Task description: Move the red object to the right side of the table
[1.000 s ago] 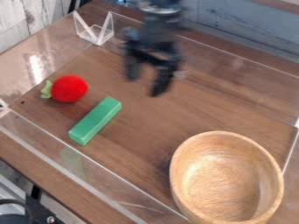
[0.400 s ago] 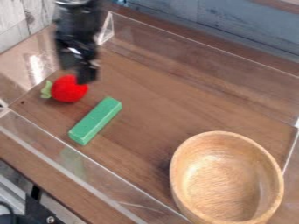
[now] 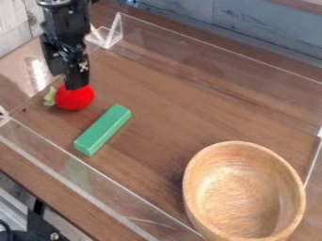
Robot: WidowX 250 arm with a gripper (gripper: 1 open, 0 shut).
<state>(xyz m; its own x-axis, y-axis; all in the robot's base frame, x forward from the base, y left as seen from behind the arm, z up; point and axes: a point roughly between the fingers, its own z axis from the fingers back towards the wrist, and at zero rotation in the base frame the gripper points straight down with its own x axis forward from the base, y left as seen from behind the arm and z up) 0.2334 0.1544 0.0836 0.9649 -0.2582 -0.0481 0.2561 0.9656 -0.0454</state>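
Note:
The red object (image 3: 74, 97) is a small round red toy fruit with a light-green leaf tab on its left, lying at the left end of the dark wood table (image 3: 214, 104). My gripper (image 3: 70, 77) hangs straight down right over it, dark fingers (image 3: 58, 70) open and straddling its upper part. The lower half of the fruit shows below the fingertips. I cannot tell if the fingers touch it.
A green rectangular block (image 3: 102, 129) lies just right of the fruit. A round light wooden bowl (image 3: 244, 191) stands at the front right. Low clear acrylic walls (image 3: 51, 151) border the tabletop, with a clear bracket (image 3: 108, 34) at the back left.
The gripper has travelled from the middle back of the table leftward to the fruit and come down over it. Fruit, block and bowl have stayed put.

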